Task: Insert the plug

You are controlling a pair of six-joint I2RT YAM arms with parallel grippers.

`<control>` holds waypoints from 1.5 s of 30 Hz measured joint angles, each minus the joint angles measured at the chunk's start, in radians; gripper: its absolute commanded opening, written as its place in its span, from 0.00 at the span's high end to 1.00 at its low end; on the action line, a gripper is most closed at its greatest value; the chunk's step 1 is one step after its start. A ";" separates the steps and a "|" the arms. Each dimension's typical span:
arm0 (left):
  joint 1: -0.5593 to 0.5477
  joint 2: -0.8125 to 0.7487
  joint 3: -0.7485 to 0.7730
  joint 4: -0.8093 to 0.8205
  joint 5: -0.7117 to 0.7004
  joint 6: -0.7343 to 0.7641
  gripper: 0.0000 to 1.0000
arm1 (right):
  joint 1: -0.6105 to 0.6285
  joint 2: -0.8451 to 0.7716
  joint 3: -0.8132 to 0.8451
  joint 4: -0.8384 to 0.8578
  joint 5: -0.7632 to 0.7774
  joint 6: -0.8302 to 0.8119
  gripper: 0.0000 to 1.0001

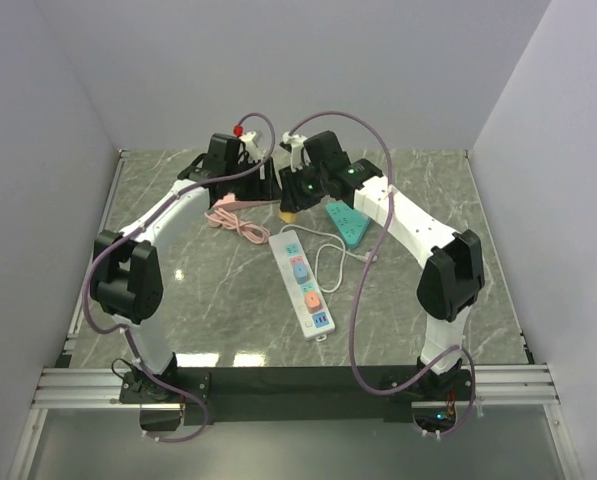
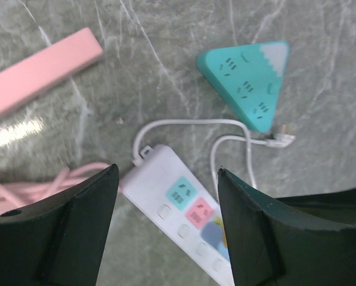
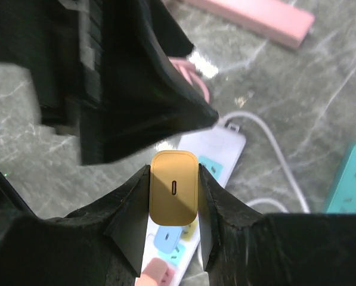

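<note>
Jaws on the right gripper (image 3: 173, 179) are closed on the yellow plug (image 3: 173, 189), one finger flat against each of its sides. The plug's face with a small slot is turned toward the wrist camera; its prongs are hidden. From the top camera the plug (image 1: 289, 214) hangs at the far end of the white power strip (image 1: 305, 283). It does not touch the strip.

Left gripper (image 2: 166, 185): jaws spread wide, nothing between them. It hovers just left of the right gripper, also over the strip's far end, where the white cable (image 2: 225, 140) leaves the strip.

White strip lies mid-table, running near to far. Its colored sockets face up: blue and orange plugs sit in two of them in the top view.

Teal triangular power strip (image 1: 346, 223) sits just right of the white strip's far end, apart from it, sockets up. Pink power strip (image 2: 34, 74) lies to the far left, with its pink cable (image 1: 240, 228) bunched beside it on the gray marbled table (image 1: 208, 290).
</note>
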 measured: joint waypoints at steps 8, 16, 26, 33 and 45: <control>-0.001 -0.029 0.008 -0.132 -0.009 -0.132 0.27 | 0.016 -0.041 -0.060 -0.025 0.079 0.039 1.00; -0.001 0.019 0.042 -0.260 -0.018 -0.233 0.28 | 0.016 0.006 -0.018 -0.047 0.076 0.050 1.00; -0.003 0.026 -0.058 -0.293 -0.027 -0.285 0.28 | 0.021 0.045 -0.056 -0.042 0.069 0.102 1.00; -0.003 0.026 -0.155 -0.285 -0.041 -0.311 0.27 | 0.034 0.044 -0.137 -0.051 0.077 0.116 1.00; -0.006 0.040 -0.163 -0.208 -0.007 -0.335 0.29 | 0.095 0.045 -0.126 -0.048 0.156 0.139 1.00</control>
